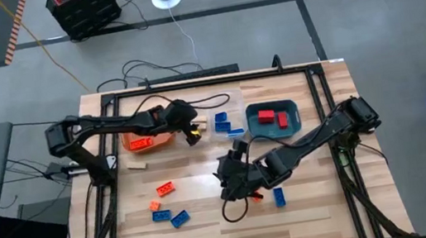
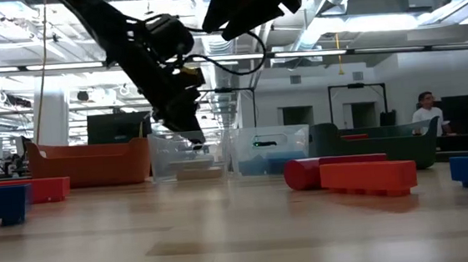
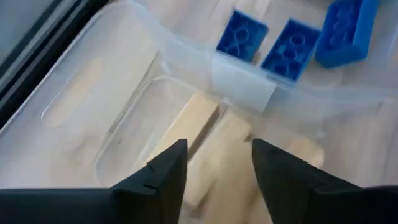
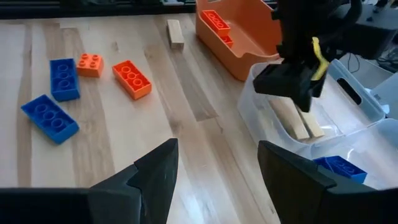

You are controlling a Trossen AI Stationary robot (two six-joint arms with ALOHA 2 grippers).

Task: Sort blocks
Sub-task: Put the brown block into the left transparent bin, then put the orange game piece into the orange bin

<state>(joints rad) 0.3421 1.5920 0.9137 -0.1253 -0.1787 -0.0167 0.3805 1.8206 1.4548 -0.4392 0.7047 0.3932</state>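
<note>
My left gripper [image 1: 191, 132] hangs open over the first clear tray [image 1: 199, 118]. In the left wrist view its fingers stand above and on either side of two tan blocks [image 3: 208, 140] that lie flat on the tray floor. My right gripper [image 1: 232, 180] hovers open over the table's middle with nothing between its fingers. Loose on the wood lie three orange blocks [image 4: 132, 79], two blue ones [image 4: 50, 117], a tan one [image 4: 176, 33], and a blue one [image 1: 279, 197] by my right arm. Blue blocks [image 3: 292, 46] sit in the second clear tray.
An orange tray [image 1: 147, 140] holding orange blocks stands left of the clear trays; a teal tray [image 1: 273, 119] with red blocks stands to their right. A black frame edges the table. Bare wood lies along the near edge. A person shows far off in the room.
</note>
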